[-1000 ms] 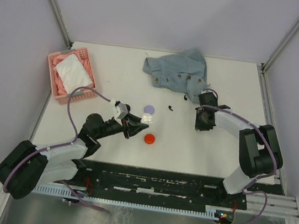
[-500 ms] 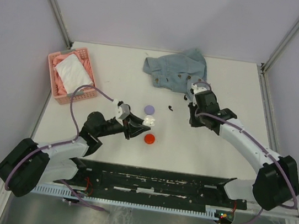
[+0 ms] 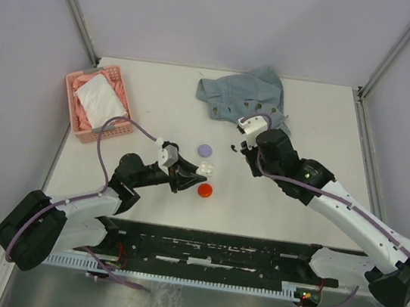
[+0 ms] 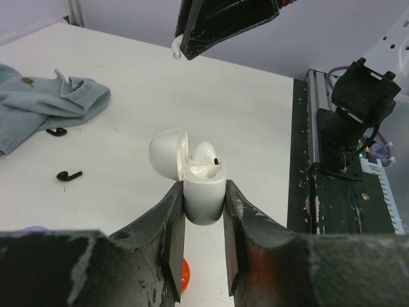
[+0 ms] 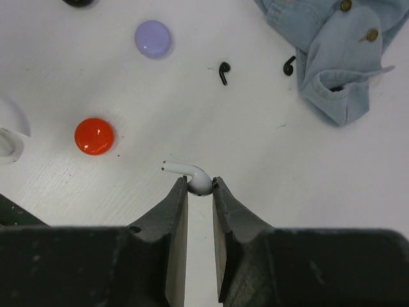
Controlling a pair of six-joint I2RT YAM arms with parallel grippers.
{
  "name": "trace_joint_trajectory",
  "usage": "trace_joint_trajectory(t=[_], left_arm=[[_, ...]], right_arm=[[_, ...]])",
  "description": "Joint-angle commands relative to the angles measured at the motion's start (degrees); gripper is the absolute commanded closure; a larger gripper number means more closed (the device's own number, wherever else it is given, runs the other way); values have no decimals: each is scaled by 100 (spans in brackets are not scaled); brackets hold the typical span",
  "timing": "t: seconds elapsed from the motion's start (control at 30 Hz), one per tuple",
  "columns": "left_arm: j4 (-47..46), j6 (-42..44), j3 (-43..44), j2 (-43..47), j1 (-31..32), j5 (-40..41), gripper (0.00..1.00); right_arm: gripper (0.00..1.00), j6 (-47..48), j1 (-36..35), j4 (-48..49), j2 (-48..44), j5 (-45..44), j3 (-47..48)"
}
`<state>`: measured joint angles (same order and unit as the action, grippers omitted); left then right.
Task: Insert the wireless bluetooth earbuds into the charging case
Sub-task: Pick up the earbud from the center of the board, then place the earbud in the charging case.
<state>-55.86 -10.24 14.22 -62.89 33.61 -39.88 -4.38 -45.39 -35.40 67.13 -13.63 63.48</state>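
Slippage is looking like the main hazard. The small white stemmed plastic earbud [image 5: 192,173] is sitting in the right gripper [image 5: 199,187], fingers clamped on its bulb alone, stem poking toward the left of the frame. So narrow a pinch is likely letting the bud twist or drop if the stem is catching a rim on the way in.

The round white plastic charging case [image 4: 204,203] is standing upright with its lid hinged open to the left. The left gripper [image 4: 203,189] is holding it, fingers pressing on both sides of its base. One seat is appearing already filled by a white bud, so aiming at that side would be jamming the two together. A hard push could also be tipping the case in its clamp.

In the left wrist view the right gripper is hanging at top centre, above the case and well apart from it.

Around:
- The red round case [image 3: 205,190] is lying just below the held case.
- The lilac round case [image 3: 204,150] is lying above it.
- Two black stemmed earbuds [image 5: 223,71] are lying loose near the crumpled blue denim cloth [image 3: 244,94] at upper centre.
- The pink plastic basket [image 3: 77,82] is sitting at far left.

Nothing is appearing to block the path from bud to open case.
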Motion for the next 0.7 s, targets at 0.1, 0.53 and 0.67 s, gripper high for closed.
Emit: trace_joint_trajectory(t=[0.1,0.53,0.67], left_arm=[[-35,760,68,229,155,32,97],[205,754,175,216,207,47,97],[201,733,180,233,208,3,97]], right_arm=[[89,864,-1043,-23,-111,-889,475],[89,2253,-2744,977,26,-1749,126],[89,2637,-2990,1238,265,-1991,85]])
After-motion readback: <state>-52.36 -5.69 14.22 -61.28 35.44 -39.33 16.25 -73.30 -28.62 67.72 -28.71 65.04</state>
